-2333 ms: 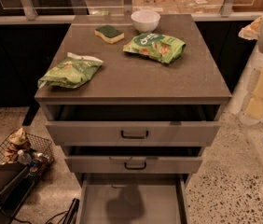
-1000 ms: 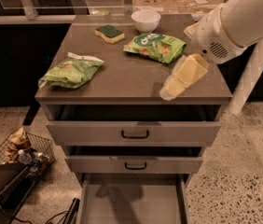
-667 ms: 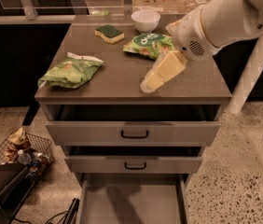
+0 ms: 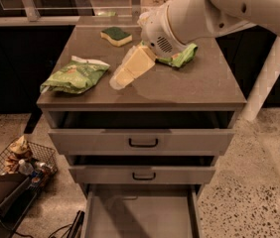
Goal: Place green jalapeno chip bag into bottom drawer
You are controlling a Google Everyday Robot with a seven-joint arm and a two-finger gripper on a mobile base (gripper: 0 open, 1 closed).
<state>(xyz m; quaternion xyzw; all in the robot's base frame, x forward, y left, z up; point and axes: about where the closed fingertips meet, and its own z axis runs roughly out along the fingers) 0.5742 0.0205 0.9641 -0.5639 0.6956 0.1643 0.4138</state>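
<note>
The green jalapeno chip bag (image 4: 75, 76), pale green with a white end seam, lies on the left of the brown cabinet top (image 4: 194, 90). My gripper (image 4: 121, 79) hangs over the cabinet top just right of the bag, its cream fingers pointing down and left, and it holds nothing. My white arm reaches in from the upper right. The bottom drawer (image 4: 140, 217) is pulled out at the bottom of the view and its grey floor is bare.
A brighter green bag (image 4: 183, 56) lies partly behind my arm. A yellow-green sponge (image 4: 116, 35) sits at the back. Two wider drawers (image 4: 142, 142) (image 4: 142, 175) with black handles stand slightly open. A wire basket of clutter (image 4: 23, 162) is on the floor at left.
My arm has swung in from the right and moved left across the cabinet top, bringing the gripper close to the pale green bag. The bags and drawers have not moved.
</note>
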